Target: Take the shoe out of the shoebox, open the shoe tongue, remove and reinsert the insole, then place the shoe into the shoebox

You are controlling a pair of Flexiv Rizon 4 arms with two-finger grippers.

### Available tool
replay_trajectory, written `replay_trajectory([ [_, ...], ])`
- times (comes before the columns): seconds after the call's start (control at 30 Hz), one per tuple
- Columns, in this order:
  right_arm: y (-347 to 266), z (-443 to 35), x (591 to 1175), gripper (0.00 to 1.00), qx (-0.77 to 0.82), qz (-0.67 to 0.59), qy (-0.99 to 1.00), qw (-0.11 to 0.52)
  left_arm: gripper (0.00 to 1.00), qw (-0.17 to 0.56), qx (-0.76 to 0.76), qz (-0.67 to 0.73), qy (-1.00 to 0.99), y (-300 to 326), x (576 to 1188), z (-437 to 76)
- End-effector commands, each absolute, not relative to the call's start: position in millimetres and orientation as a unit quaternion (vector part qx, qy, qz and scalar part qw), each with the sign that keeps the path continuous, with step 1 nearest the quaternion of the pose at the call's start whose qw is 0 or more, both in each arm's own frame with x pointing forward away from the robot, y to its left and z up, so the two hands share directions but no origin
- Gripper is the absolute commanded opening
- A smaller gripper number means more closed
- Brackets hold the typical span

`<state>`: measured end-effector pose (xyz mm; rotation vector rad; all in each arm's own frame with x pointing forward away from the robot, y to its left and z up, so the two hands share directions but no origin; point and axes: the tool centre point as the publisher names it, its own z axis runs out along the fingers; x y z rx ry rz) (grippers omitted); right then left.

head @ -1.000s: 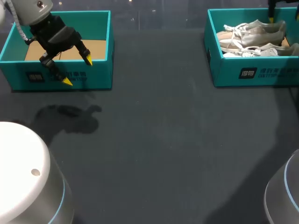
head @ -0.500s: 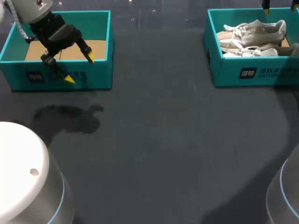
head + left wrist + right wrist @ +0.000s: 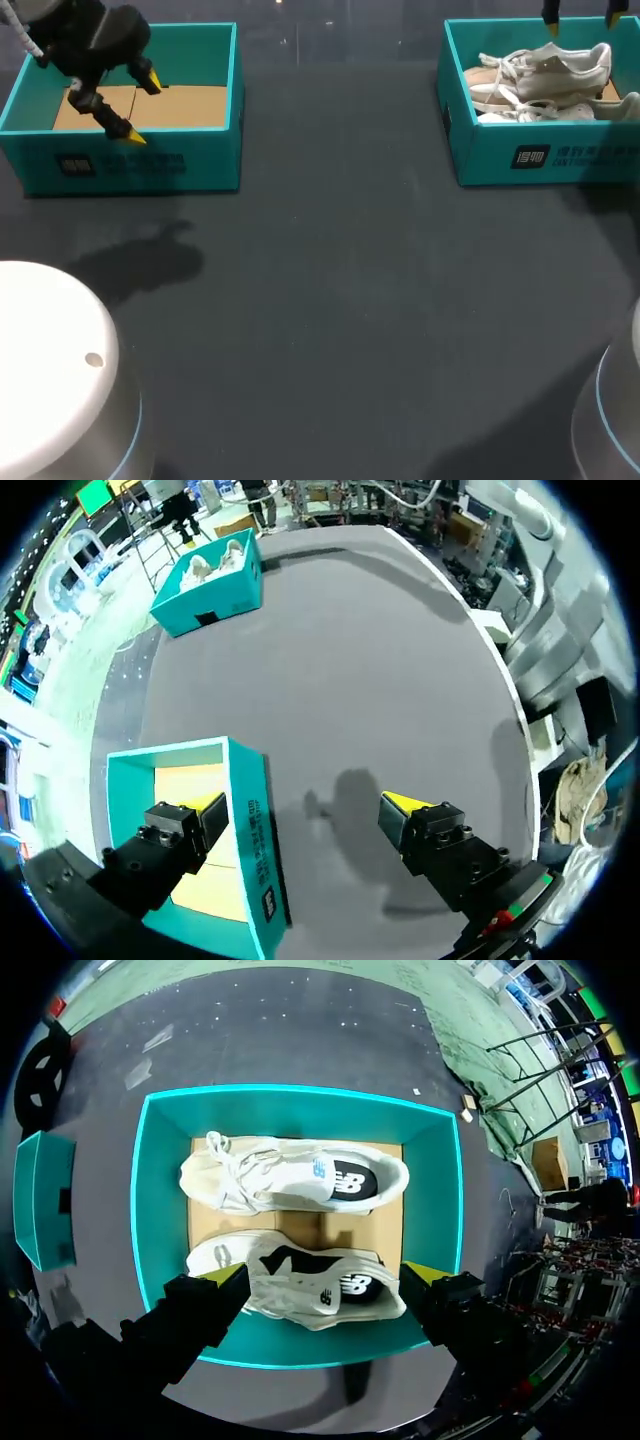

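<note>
Two white shoes lie side by side in the teal shoebox [image 3: 160, 1220], on its brown card floor. The shoebox stands at the far right of the table [image 3: 350, 300].

Our right gripper [image 3: 325, 1275] hangs above the shoebox with its fingers spread wide, and it holds nothing. In the right wrist view the near shoe [image 3: 300, 1295] sits under it, with one yellow tip over each end. We cannot tell if the tips touch the shoe. The far shoe [image 3: 290, 1175] lies just past it, by the wall ahead of the gripper.

Both shoes have white laces and a dark hole where the foot goes in, and their toes point the same way. The laces look loose and messy.

Our left gripper [image 3: 141, 110] is spread wide too, and it holds nothing. It hangs over the other box [image 3: 130, 165], which is teal with a brown card floor, at the far left of the table. One finger is over the inside of that box and one is out past its wall.

In the head view only the low ends of the right gripper's two fingers show – the rest is cut off. The front wall of the shoebox hides the low part of one shoe there.
</note>
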<state>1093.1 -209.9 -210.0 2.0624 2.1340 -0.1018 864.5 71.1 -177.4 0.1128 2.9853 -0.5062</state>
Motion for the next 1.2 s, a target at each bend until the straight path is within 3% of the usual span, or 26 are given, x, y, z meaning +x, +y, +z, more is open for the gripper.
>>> replay_trajectory([
  [0.03,-199.2,-208.2,1077.9,1.0,0.691,-0.029,0.717,0.089,1.0,0.074,-0.352,-0.065,0.931,89.4,872.4,-179.8],
  [0.13,-190.0,-208.9,1069.9,1.0,0.689,-0.028,0.719,0.083,1.0,0.049,-0.414,-0.06,0.907,103.9,885.9,-176.8],
  [0.57,-168.6,-205.4,1043.3,1.0,0.676,-0.039,0.731,0.082,1.0,0.051,-0.415,-0.06,0.907,104.4,888.6,-172.9],
  [0.93,-146.9,-208.7,1031.2,1.0,0.663,-0.037,0.742,0.094,1.0,-0.035,-0.66,-0.055,0.749,110.8,915.8,-172.4],
  [1.2,-141.4,-212.3,1025.2,1.0,0.652,-0.037,0.751,0.1,1.0,-0.021,-0.766,-0.042,0.642,119.5,928.0,-182.7],
])
